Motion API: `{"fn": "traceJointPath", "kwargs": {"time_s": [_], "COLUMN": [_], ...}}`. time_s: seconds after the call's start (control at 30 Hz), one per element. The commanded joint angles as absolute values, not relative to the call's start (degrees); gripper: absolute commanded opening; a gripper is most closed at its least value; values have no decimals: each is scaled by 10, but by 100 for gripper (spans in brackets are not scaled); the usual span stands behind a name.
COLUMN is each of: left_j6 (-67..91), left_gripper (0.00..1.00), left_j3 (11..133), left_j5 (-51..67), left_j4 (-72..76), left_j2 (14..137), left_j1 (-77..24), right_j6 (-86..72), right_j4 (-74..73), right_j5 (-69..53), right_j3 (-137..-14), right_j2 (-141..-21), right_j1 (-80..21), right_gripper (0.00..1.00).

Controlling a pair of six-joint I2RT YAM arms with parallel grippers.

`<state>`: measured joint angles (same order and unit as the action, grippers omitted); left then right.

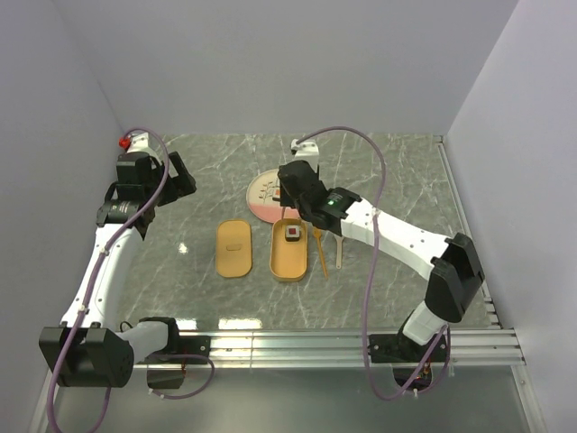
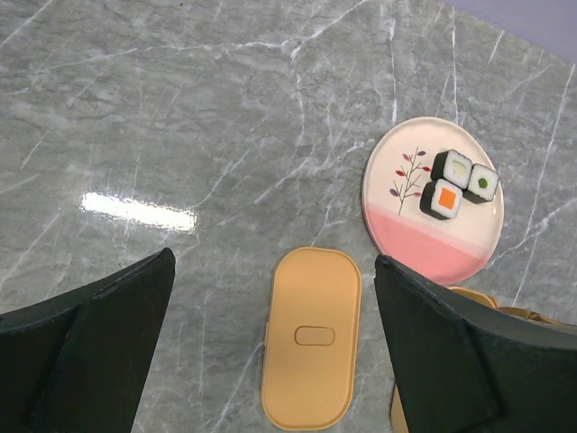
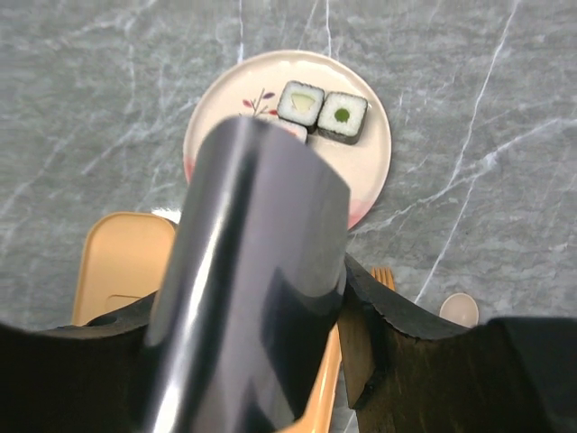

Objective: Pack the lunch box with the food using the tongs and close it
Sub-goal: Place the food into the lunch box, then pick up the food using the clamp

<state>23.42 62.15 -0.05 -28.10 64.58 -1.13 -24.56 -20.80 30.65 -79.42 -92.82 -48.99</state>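
At tabletop centre, lunch box (image 1: 290,249) holds one roll (image 1: 293,234) — three food pieces (image 2: 462,183) left on plate (image 2: 433,253) at 12 o'clock. Lid (image 1: 233,248) off at 9 o'clock. Right pincer (image 1: 293,203) grasps tongs (image 3: 248,289); left pincer (image 2: 270,347) released, idle.

Table (image 2: 180,108): polished grey marble-look, glossy. Lunch box lid (image 2: 312,338): smooth matt plastic. Tongs (image 3: 248,289): shiny dark metal. Plate (image 2: 406,194): glazed.
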Motion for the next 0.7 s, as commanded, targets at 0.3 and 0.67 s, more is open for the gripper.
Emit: {"fn": "traceJointPath", "kwargs": {"time_s": [0.3, 0.67], "left_j6": [230, 224], "left_gripper": [99, 99], "left_j3": [621, 623], "left_j5": [2, -15], "left_j4": [-265, -267], "left_j2": [628, 635], "left_j1": [-14, -14], "right_j6": [-187, -165], "right_j4": [-168, -177], "right_j5": [328, 319], "right_j3": [-924, -1069], "right_j2": [-989, -1114], "right_j1": [-490, -456], "right_gripper": [54, 56]}}
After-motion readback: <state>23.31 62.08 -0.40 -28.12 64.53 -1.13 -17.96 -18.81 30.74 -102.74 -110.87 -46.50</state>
